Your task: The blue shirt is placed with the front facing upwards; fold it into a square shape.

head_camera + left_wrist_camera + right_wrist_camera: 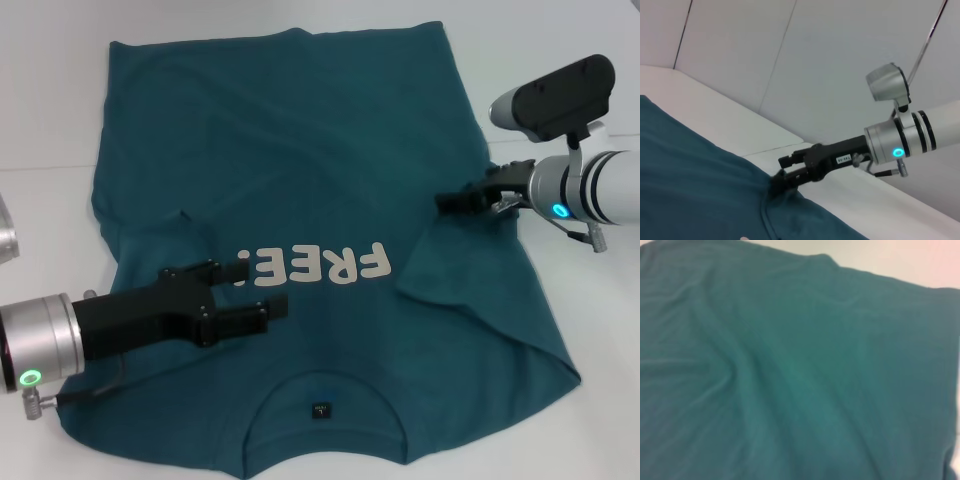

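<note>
On the white table, the blue shirt lies spread front-up, collar at the near edge, cream lettering across the chest. Left gripper hovers over the left chest beside the lettering, fingers parted, nothing between them. Right sleeve is folded inward over the body. Right gripper sits at the shirt's right edge; left wrist view shows its fingers parted at a raised bunch of fabric.

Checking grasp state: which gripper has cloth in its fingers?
Neither gripper: the right one is open on the blue shirt at its right edge. The left gripper hovers open over the lettering.
</note>
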### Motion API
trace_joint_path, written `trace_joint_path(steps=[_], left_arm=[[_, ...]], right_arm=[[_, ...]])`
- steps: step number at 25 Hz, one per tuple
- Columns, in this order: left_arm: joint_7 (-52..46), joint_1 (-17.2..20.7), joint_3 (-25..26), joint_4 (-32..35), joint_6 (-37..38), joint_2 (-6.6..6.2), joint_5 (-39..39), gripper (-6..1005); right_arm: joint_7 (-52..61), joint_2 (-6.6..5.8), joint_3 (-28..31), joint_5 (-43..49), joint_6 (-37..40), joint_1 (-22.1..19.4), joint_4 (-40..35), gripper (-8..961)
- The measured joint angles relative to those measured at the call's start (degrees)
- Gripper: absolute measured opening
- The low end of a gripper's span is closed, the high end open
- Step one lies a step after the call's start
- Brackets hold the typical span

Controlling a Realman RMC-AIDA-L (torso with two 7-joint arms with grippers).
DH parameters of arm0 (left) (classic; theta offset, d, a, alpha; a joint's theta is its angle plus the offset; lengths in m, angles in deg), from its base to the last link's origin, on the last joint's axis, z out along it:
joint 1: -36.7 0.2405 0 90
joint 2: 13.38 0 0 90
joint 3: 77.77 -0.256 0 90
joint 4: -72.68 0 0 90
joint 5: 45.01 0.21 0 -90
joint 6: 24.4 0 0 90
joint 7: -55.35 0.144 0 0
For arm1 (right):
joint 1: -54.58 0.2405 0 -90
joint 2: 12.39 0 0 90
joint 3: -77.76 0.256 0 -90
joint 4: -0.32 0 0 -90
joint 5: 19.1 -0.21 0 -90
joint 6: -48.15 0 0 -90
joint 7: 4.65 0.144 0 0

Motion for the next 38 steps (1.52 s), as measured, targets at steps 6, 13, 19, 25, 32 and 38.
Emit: trace_joint_path(steps=[6,13,19,25,32,38], left_arm=[[-0.62,0.2,0.95,0.23,0.19,0.02,-0.01,874],[-1.74,0.73,2.28,0.3,0.68,0.02,-0.1,875],[-5.03,1.71,2.79,1.08,2.02,-0.07,0.07,874],[-10.2,4.53,3.56,4.23,2.15,-0.15,1.0,875],[-13.51,6.63,10.33,5.75,3.18,-0.55,5.45,875],[-15.3,7.54,15.14,7.7,4.7,-1.28,11.53,874]], right_arm=[[-0.18,-0.42,-0.05,-6.41,1.84,-3.73,-5.65,911],[-0.22,-0.58,0.11,-11.68,8.33,-9.01,-13.42,912],[-0.31,-1.02,0.71,-14.58,19.12,-13.41,-19.48,911],[-3.11,-3.11,4.3,-24.23,32.43,-17.21,-21.31,912],[-8.3,-4.17,10.72,-30.35,43.46,-19.37,-19.52,915],[-10.12,-6.12,12.73,-30.43,47.49,-18.01,-13.07,917]])
